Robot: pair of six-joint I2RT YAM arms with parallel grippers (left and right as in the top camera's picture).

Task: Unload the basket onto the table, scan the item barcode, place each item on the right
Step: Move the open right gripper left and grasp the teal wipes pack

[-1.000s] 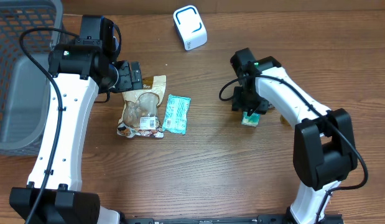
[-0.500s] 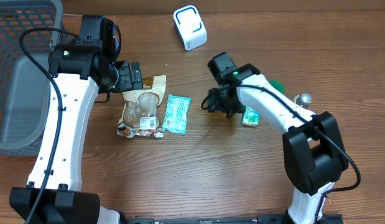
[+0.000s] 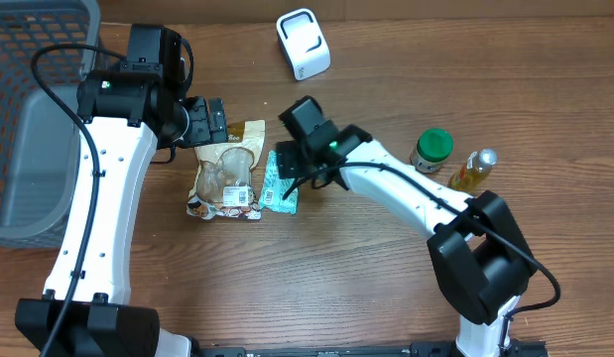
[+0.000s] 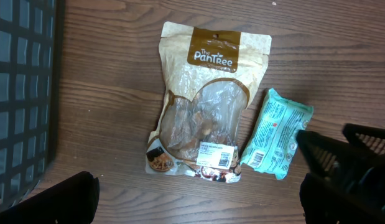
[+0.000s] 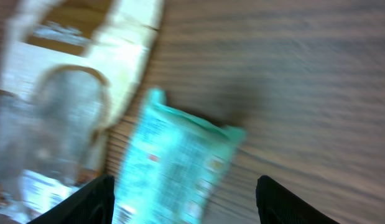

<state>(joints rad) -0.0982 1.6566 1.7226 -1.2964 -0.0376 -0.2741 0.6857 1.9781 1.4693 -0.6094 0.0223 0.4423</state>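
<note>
Overhead, the table (image 3: 386, 278) is seen bearing the snack pouch (image 3: 225, 174) and, just beside it, the teal packet (image 4: 276, 137) beneath the right gripper (image 5: 186, 202) — spread wide, empty, like the left gripper (image 4: 192, 205) — so scanning at the white scanner (image 3: 303, 44) is judged unstarted.

Two packets (one tan pouch (image 3: 227, 171), one teal packet (image 4: 276, 134)), one jar (image 3: 431, 151), one bottle (image 3: 471, 171), one scanner (image 3: 303, 44), one basket (image 3: 29, 59).

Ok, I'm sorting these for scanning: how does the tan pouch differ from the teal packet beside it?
The tan pouch is clearly larger than the teal packet. The pouch has a clear window showing its contents; the packet is opaque. Both lie flat on the table, side by side.
</note>
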